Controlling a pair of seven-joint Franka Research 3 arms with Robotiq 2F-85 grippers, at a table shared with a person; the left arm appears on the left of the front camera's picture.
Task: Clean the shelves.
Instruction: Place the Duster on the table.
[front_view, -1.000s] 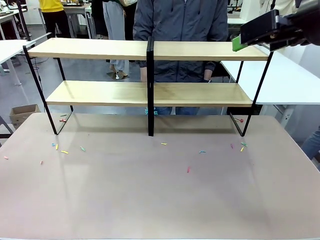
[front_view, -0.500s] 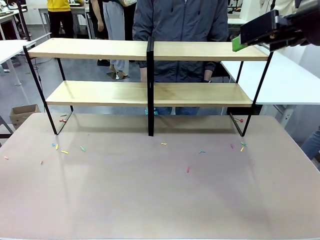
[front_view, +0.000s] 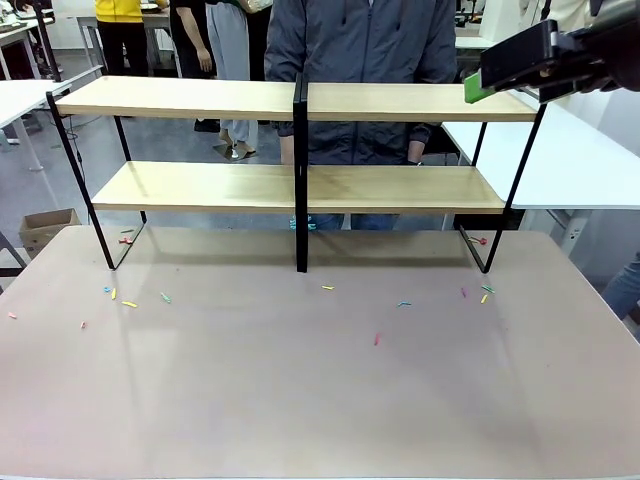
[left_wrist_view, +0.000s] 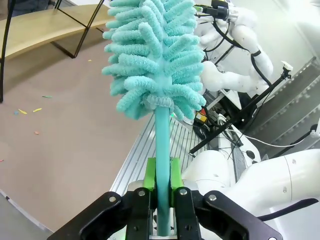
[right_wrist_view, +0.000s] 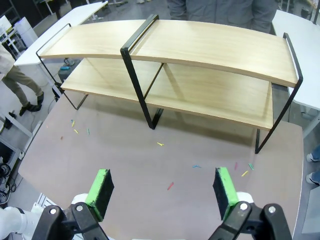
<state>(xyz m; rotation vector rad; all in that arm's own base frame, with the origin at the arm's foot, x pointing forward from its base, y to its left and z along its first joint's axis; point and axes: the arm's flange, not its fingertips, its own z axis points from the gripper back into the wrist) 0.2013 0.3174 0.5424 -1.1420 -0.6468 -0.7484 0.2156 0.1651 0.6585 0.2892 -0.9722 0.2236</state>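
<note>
Gripping a teal duster (left_wrist_view: 155, 60) by its handle, the left claw (left_wrist_view: 161, 186) was clamped shut, off the tabletop's (left_wrist_view: 60, 150) edge. Right claw (right_wrist_view: 162, 191) gaped wide, empty, high above the tabletop (front_view: 320, 400). The shelves (front_view: 300, 100) stood at the far side, boards bare, a person (front_view: 360, 40) behind. Small coloured scraps (front_view: 403, 303) lay scattered in front of the rack.

The shelves (front_view: 400, 187) are smooth light wood on thin black metal; the duster (left_wrist_view: 155, 55) is fluffy teal cloth.
</note>
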